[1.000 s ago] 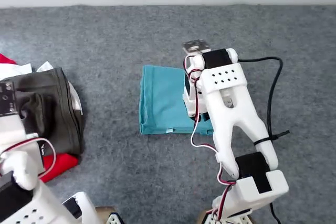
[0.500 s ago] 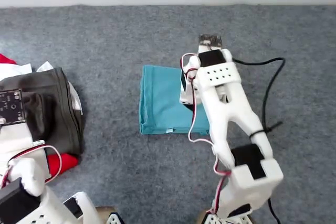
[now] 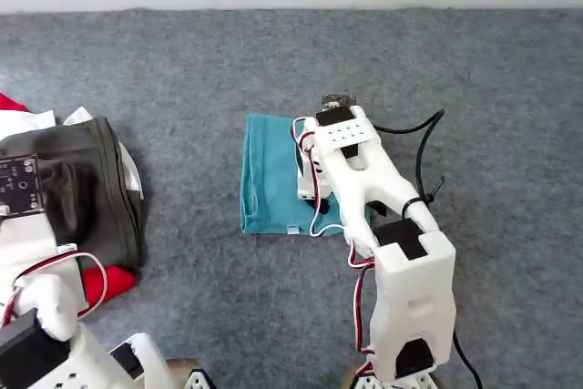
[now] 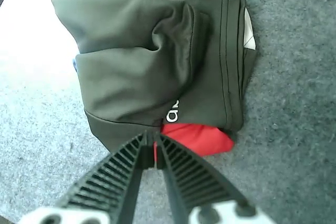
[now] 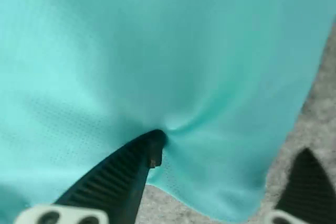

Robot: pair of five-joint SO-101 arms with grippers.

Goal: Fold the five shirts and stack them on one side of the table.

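A folded teal shirt (image 3: 271, 184) lies mid-table. My right gripper (image 5: 231, 156) is open and low over it, near its right side. One fingertip (image 5: 152, 148) presses a dimple into the teal cloth (image 5: 131, 51), while the other hangs off the shirt's edge over the carpet. At the left edge of the table is a stack topped by a dark olive shirt (image 3: 86, 189), with a red shirt (image 3: 105, 281) and a white one (image 3: 27, 120) under it. My left gripper (image 4: 152, 148) is shut, its tips at the near hem of the dark shirt (image 4: 157, 51), above the red shirt (image 4: 197, 137).
Grey carpet (image 3: 510, 88) covers the table, with open room at the back and far right. The right arm's black cable (image 3: 424, 148) loops beside the teal shirt. The left arm's base (image 3: 36, 316) stands at the front left.
The right arm has come down onto the teal shirt, with only a small shift sideways. The left arm shifted slightly a second ago, then stayed.
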